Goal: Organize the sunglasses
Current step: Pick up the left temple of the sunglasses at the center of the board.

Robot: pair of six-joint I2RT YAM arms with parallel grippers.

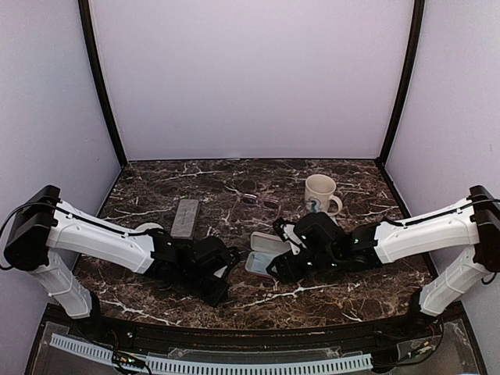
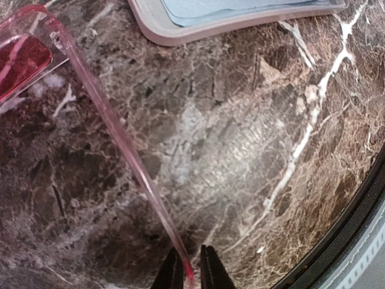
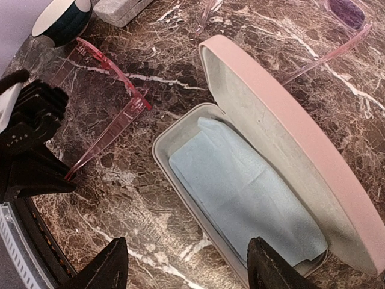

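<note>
Left gripper: the left gripper [image 2: 191,269] has its jaws drawn narrow, pinching the very tip of one temple arm of the chunky translucent red-pink sunglasses [image 2: 112,129].
Held pair: from the fingertips the pinched temple runs straight ahead to the frame front with its red lens. The second temple stands unfolded alongside. I cannot tell whether the frame rests on the desk or is lifted.
Under the left gripper: dark brown marble-patterned desk [image 2: 240,150] with white veins, its black near edge just behind the gripper.
Ahead of the left gripper: the oblong pink hard case [image 3: 289,138] lies beyond the sunglasses and apart from them.
Right gripper: the right gripper [image 3: 189,260] has its jaws spread wide with nothing gripped, hanging over the near end of the pink case. One finger overlaps the tray's edge in the wrist view; whether it touches cannot be told.
Case: it is open, lid tilted back on the side away from the left gripper. A light blue cloth [image 3: 240,192] lies flat in the grey-lined tray.
Beyond the case lid: a second pair, thin-framed sunglasses with dark purplish lenses [image 3: 346,12], lies on the desk, well apart from both grippers.
Farther out: a cream ceramic mug [image 1: 320,192] stands upright beyond the right gripper. A closed oblong grey case [image 1: 186,217] lies beyond the left gripper, with a round white-rimmed dark object [image 3: 60,18] near it.
</note>
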